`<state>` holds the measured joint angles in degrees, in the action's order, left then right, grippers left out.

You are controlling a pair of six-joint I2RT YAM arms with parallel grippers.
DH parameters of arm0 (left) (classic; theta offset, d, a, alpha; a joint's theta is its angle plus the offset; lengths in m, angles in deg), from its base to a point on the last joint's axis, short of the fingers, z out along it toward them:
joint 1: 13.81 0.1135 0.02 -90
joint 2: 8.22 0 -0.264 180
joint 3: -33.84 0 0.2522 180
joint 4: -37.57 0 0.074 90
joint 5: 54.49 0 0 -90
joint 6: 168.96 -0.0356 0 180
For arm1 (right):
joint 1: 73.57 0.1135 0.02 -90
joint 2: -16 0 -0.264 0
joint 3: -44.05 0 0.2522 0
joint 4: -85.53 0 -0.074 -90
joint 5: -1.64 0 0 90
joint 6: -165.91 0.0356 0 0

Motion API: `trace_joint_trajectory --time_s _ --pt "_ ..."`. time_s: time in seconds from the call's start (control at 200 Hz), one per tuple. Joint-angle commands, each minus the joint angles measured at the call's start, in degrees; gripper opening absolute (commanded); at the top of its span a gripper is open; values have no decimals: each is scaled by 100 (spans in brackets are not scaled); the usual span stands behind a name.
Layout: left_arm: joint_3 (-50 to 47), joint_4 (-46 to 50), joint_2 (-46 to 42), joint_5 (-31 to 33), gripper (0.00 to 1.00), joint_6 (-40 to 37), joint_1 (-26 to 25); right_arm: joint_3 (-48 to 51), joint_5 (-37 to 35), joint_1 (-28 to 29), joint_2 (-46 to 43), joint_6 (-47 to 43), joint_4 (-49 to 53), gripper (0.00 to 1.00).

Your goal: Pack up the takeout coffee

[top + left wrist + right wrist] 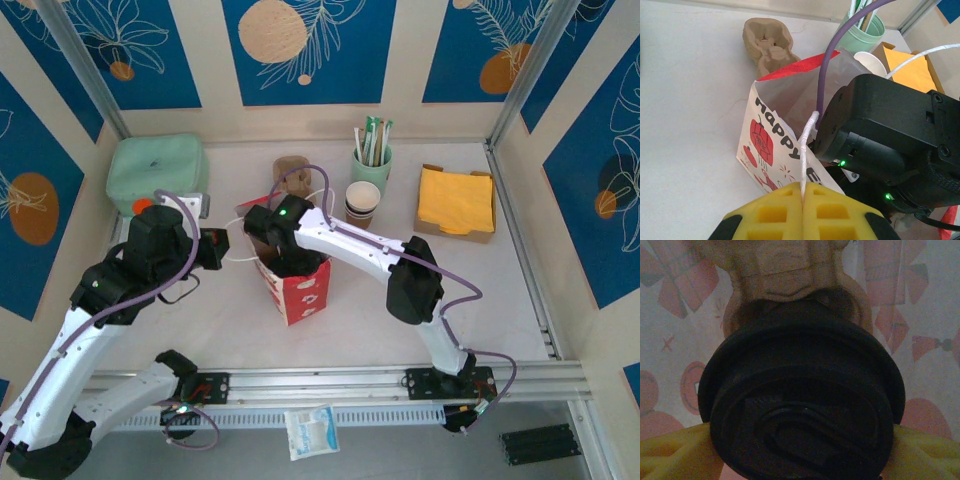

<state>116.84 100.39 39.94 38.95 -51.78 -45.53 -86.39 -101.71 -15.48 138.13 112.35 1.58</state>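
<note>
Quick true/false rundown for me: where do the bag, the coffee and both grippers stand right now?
1. The left gripper pinches the paper bag's white handle. True.
2. The right gripper hangs outside the bag. False: it is down inside it, holding the takeout coffee at its black lid.
3. The paper bag lies flat on the table. False: it stands upright with its mouth open.
4. The napkins are yellow. True.
</note>
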Motion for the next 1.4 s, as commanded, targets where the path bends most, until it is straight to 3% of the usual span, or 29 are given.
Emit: trace_joint_trajectory --time_s 0.0,1.395 --pt "30 113 9 -45 0 51 48 -176 -107 -30 206 -19 -77 78" --pt "39 139 77 -47 0 33 44 -2130 -282 41 324 -94 1063 79"
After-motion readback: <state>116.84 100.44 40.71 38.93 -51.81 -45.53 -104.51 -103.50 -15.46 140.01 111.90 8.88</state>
